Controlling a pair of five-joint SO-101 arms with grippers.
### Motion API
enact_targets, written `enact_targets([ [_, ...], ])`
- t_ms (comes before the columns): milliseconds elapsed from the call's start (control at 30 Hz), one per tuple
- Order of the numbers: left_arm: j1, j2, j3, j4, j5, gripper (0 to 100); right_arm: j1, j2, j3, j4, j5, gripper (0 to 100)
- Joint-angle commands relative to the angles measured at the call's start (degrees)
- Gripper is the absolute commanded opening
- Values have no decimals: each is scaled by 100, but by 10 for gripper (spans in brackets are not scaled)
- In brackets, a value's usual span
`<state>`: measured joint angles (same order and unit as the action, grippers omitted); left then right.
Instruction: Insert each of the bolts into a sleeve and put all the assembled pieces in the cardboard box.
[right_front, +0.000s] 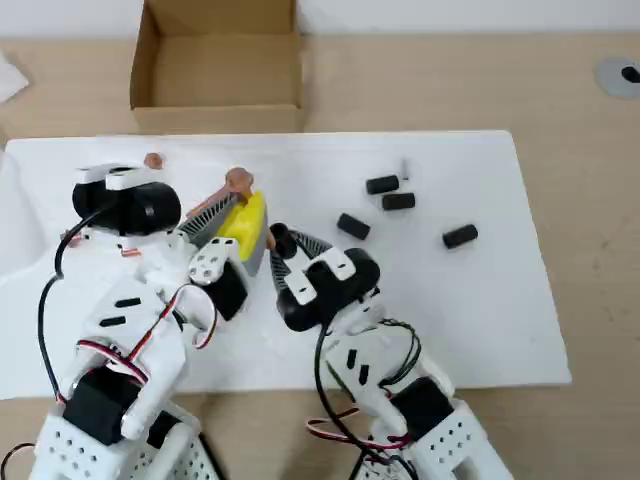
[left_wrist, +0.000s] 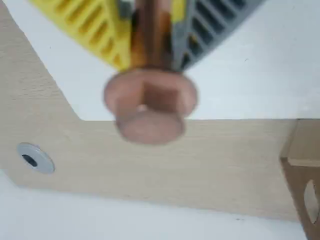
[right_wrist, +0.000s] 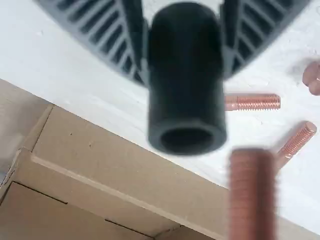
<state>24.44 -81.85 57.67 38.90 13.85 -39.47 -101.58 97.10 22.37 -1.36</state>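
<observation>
1. left gripper (left_wrist: 152, 50): one yellow finger and one grey, both ribbed plastic, pinching a copper bolt (left_wrist: 150, 107) by the shank. The round flat head sticks out past the fingertips.
2. right gripper (right_wrist: 185, 60): two grey ribbed fingers clamped on a black sleeve (right_wrist: 186, 95). It's a matte, smooth cylinder, and the hollow open end pokes out beyond the tips.
3. The bolt's threaded end sits just beside the sleeve's mouth, not inside it. The two grippers are close, tips angled toward each other.
4. 4 loose sleeves (right_front: 382, 185) (right_front: 398, 201) (right_front: 353, 226) (right_front: 460, 237), same stubby black tubes, lie on the white sheet (right_front: 480, 320) out to the right gripper's outer side, well apart from it.
5. 3 loose bolts (right_wrist: 252, 102) (right_wrist: 295, 142), threaded copper, lie flat on the sheet near the left gripper.
6. cardboard box (right_front: 215, 118): plain brown, open top, sits on the wood-grain table (right_front: 450, 80) ahead of both grippers' tips, past the sheet's edge.
</observation>
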Motion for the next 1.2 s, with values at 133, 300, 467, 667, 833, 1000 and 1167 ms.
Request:
enact_targets([
  [133,132,-92,-123,-44,-9,5,57,-57,13,9,-53,9],
  [300,123,-92,44,-404,-220,5,40,-57,13,9,-53,9],
  [467,132,-75,316,-818,-431,5,48,-66,13,0,-62,9],
  [667,132,-48,404,-818,-501,5,31,-75,4,-26,-475,9],
  [833,132,-40,404,-826,-510,5,40,-119,4,-26,-457,9],
  [1000,132,-40,615,-1336,-967,5,31,-119,4,-18,-457,9],
  [1167,141,-31,1090,-1960,-1354,5,31,-110,4,-9,-457,9],
])
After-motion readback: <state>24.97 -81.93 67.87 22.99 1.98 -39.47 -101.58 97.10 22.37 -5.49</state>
